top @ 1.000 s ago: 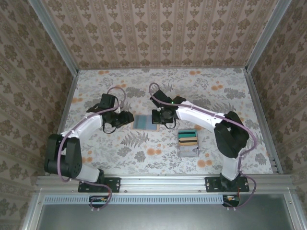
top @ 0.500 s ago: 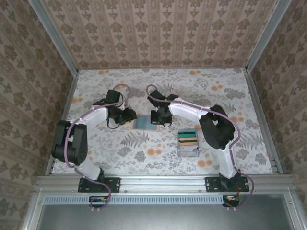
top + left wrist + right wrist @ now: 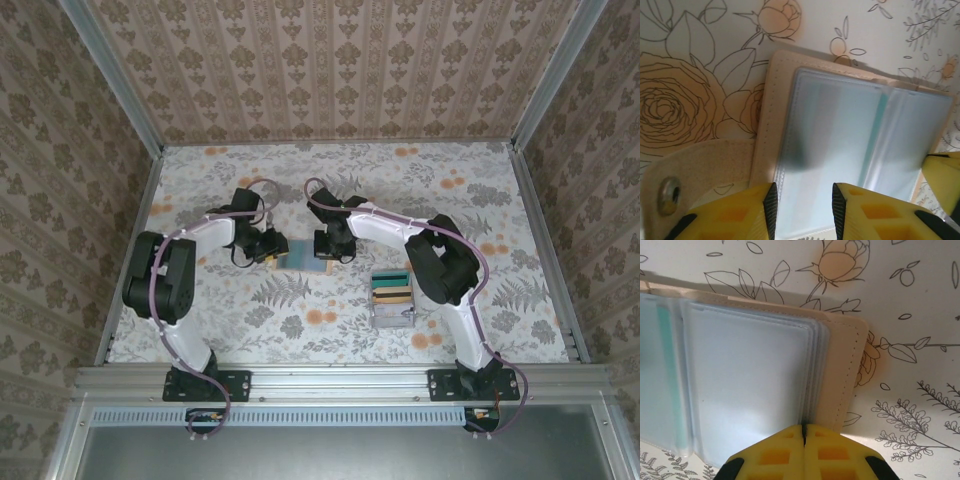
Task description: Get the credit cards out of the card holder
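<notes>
Card holder (image 3: 303,255) is lying open, sleeves (image 3: 840,145) facing up, on the floral table (image 3: 300,325) between both grippers. Left gripper (image 3: 803,204) is hovering at its left half with jaws spread apart; right gripper (image 3: 803,432) is resting at the sleeves' right edge with jaws pressed together.

Cannot read any card faces through the cloudy sleeves of the wallet (image 3: 840,150); possibly a teal card (image 3: 879,130), just a strip by the fold. Loses the wallet's near edge behind yellow fingers (image 3: 740,220). From above, too small to sort what lies in the box (image 3: 392,316).
</notes>
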Tool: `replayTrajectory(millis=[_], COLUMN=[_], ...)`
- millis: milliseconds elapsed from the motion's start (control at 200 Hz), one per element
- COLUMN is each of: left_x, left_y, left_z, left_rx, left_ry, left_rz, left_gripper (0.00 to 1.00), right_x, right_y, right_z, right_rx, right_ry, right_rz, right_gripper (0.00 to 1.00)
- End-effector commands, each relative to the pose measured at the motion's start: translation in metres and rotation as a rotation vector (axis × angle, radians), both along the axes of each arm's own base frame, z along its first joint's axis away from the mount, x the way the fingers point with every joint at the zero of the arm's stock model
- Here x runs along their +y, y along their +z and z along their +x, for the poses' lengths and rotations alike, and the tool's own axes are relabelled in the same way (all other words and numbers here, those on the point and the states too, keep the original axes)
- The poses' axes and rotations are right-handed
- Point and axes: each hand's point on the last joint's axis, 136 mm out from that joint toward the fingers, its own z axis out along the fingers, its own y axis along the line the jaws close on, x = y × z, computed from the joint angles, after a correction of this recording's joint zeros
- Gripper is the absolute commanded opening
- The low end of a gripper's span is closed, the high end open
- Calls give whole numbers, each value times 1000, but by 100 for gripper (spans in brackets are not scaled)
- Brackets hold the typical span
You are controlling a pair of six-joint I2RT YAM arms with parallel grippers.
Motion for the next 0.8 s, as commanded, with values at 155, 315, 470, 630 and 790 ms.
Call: replayTrajectory(millis=[155, 315, 470, 630, 790], left_x=[-6, -14, -24, -31, -35], left_y=[-6, -4, 5, 18, 28], left_z=[0, -2, -2, 0, 1], left_rx=[11, 12, -5, -36, -60], left_ry=[-43, -63, -79, -87, -93], left_rz=[17, -13, -73, -121, -144], left_gripper=[37, 37, 39, 44, 50], right_x=[-4, -3, -2, -2, -2], right_y=[-12, -16, -16, -17, -18], right_z=[-6, -7, -8, -8, -9], right_rx=[48, 59, 62, 65, 69], right_ry=[14, 14, 10, 7, 3], right_rz=[-23, -19, -11, -7, -8], right_gripper=[0, 0, 0, 0, 0])
